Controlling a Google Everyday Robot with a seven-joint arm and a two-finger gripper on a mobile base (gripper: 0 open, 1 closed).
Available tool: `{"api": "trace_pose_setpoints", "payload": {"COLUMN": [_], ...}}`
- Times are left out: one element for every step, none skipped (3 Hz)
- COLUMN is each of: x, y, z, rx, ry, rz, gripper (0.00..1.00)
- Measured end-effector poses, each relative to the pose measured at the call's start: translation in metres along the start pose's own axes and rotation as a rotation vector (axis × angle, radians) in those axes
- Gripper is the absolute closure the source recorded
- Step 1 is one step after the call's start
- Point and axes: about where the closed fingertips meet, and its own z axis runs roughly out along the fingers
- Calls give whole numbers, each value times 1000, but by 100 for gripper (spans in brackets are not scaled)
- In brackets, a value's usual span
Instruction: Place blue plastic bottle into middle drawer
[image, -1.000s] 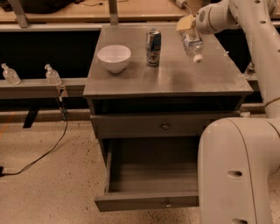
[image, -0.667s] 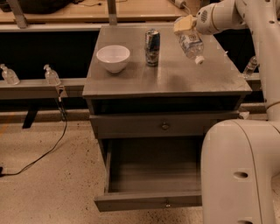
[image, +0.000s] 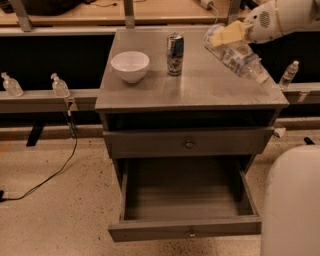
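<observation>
Up at the top right of the camera view, your gripper (image: 227, 34) has its yellow fingers closed around the fat end of the blue plastic bottle (image: 239, 56). The bottle hangs tilted, with its white cap pointing down and to the right, over the right side of the cabinet top (image: 200, 87). It looks lifted off the top, but the cap end is close to it. To do this step well, I think you should keep a firm hold, bring the bottle forward past the front edge, then go down – slowly – to the middle drawer (image: 185, 231). That drawer is pulled out at the bottom, and I see nothing inside it, so there is lots of room. Watch the shut drawer above (image: 189, 144), because the bottle has to pass in front of it. The white bowl (image: 130, 65) looks empty too. The can (image: 174, 47) stands upright beside it, well away from your path.
</observation>
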Motion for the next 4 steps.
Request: {"api": "trace_pose_setpoints", "payload": {"x": [62,80,76,98], "y": [21,22,19,5], "z": [-31,-23,-23,-8], "rx": [-60,-89,-58,-104], "ry": [155,191,202,140], "rz": [-113,-184,-192,-197], "gripper": [100,100,100,100]}}
